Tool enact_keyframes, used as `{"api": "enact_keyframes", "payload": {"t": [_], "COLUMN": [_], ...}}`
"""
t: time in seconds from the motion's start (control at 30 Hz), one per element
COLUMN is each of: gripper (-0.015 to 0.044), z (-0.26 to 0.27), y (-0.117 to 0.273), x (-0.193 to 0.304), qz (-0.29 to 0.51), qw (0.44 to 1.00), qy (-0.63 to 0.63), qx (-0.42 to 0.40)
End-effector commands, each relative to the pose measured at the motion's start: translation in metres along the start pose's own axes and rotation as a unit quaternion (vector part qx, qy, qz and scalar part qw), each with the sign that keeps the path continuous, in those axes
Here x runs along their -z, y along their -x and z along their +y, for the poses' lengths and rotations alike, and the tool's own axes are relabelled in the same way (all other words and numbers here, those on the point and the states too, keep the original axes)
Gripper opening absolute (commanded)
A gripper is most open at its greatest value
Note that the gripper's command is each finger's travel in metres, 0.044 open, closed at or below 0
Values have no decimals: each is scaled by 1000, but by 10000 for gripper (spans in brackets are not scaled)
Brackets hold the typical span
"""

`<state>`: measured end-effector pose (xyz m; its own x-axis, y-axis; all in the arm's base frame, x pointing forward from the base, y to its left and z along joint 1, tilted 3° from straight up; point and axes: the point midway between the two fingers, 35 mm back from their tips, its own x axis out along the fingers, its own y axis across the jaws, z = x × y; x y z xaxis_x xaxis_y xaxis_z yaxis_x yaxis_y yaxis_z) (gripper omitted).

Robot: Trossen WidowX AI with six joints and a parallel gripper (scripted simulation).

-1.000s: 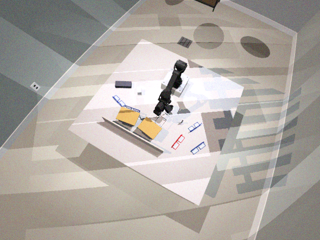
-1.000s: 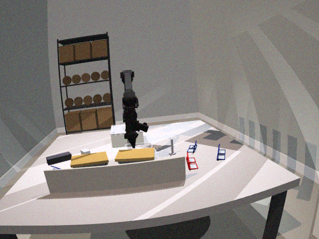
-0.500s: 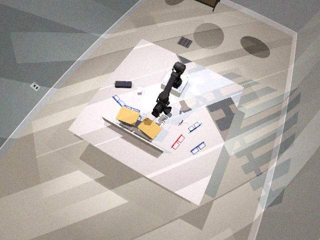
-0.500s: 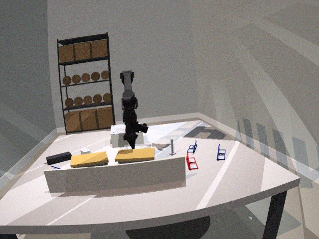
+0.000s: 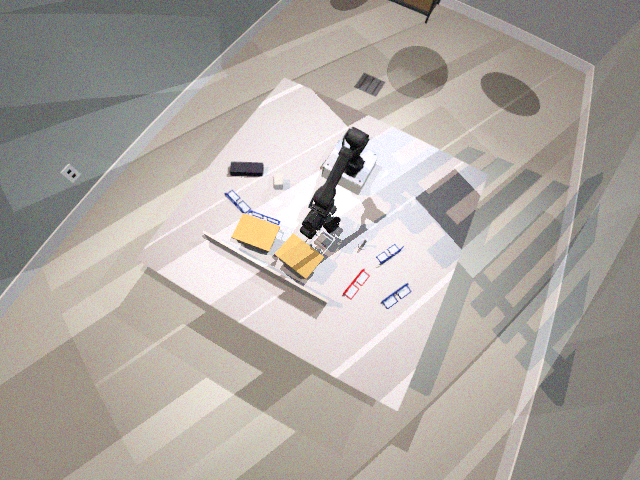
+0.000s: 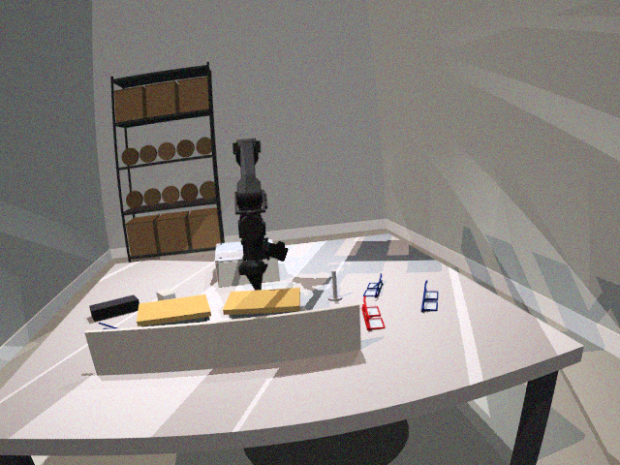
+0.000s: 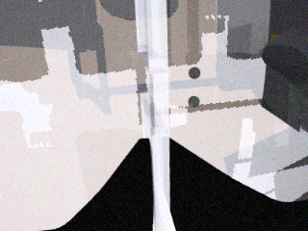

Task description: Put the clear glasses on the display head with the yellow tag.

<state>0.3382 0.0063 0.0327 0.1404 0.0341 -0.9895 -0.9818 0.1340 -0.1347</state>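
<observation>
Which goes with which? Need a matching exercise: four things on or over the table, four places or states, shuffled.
1. clear glasses
2. red glasses
3. black box
4. metal post

A. past the right end of the low gray panel, exterior view
B. upright on its base
C. between the fingers of the gripper
D. left of both yellow slabs, exterior view

Pairs: 1-C, 2-A, 3-D, 4-B

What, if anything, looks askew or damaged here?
Nothing stands out: the red glasses lie whole on the table, the upright post stands straight, and the claw grips the clear glasses.
</observation>
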Motion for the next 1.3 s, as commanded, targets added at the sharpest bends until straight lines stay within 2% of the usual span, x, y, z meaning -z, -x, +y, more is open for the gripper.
{"api": "enact_keyframes", "payload": {"t": [0.0,1.27], "gripper": [0,0], "z": [-8,-61], "y": [2,-2], "x": [-1,-1], "qz": [-3,-3], "qw": [1000,1000], "qy": [1,1], "qx": [4,6]}}
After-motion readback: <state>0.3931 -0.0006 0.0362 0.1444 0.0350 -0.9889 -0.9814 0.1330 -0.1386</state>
